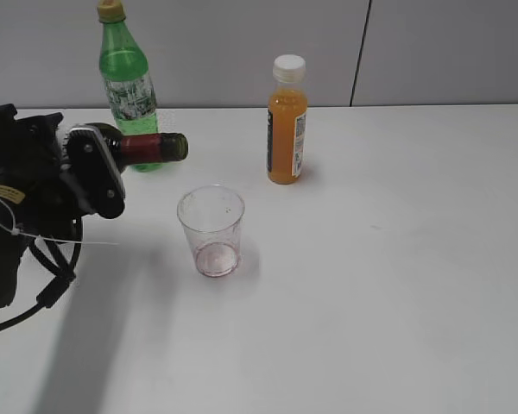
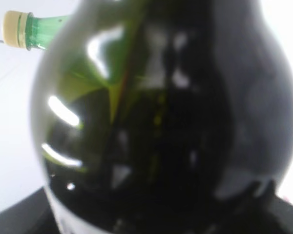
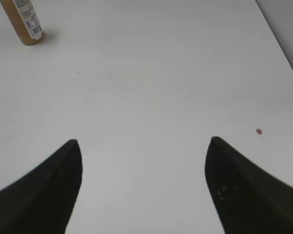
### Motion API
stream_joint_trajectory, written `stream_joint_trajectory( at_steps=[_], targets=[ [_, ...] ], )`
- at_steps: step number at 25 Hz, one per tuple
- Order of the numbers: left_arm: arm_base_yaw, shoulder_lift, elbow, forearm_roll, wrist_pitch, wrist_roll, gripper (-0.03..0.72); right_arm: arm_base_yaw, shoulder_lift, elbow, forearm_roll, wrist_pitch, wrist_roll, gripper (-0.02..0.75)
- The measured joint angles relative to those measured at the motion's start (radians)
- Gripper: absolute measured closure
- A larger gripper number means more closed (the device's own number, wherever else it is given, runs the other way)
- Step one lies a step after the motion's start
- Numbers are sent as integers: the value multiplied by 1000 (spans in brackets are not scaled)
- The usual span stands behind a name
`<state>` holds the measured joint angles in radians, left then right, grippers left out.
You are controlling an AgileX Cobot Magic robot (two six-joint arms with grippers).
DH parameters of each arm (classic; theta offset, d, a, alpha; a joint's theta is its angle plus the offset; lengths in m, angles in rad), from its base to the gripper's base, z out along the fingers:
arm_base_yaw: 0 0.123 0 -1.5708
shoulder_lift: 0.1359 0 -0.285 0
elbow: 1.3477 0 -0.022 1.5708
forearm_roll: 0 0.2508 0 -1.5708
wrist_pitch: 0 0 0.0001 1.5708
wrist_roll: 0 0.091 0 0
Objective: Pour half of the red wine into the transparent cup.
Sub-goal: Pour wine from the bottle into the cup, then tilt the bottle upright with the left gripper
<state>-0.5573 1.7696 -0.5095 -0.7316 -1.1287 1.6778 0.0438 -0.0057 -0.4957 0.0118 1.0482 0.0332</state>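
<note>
My left gripper (image 1: 91, 172) is shut on the dark green wine bottle (image 1: 147, 147) and holds it tipped sideways above the table, its maroon-foiled neck pointing right. The bottle's mouth is up and to the left of the transparent cup (image 1: 212, 230), not over it. The cup stands upright with a pinkish bottom. No wine is flowing. In the left wrist view the dark bottle body (image 2: 161, 126) fills the frame and hides the jaws. My right gripper (image 3: 142, 146) is open and empty over bare table; it is out of the exterior view.
A bright green soda bottle (image 1: 126, 73) stands at the back left, just behind the wine bottle; its neck shows in the left wrist view (image 2: 36, 28). An orange juice bottle (image 1: 287, 121) stands at the back middle, also in the right wrist view (image 3: 23, 22). The white table (image 1: 397, 259) extends right.
</note>
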Motion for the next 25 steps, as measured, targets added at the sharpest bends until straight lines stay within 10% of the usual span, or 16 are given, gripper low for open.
stream_joint_trajectory(
  at_steps=[25],
  targets=[
    [0, 5, -50, -8, -5, 217, 139, 0, 0, 0, 0, 0, -1, 148]
  ],
)
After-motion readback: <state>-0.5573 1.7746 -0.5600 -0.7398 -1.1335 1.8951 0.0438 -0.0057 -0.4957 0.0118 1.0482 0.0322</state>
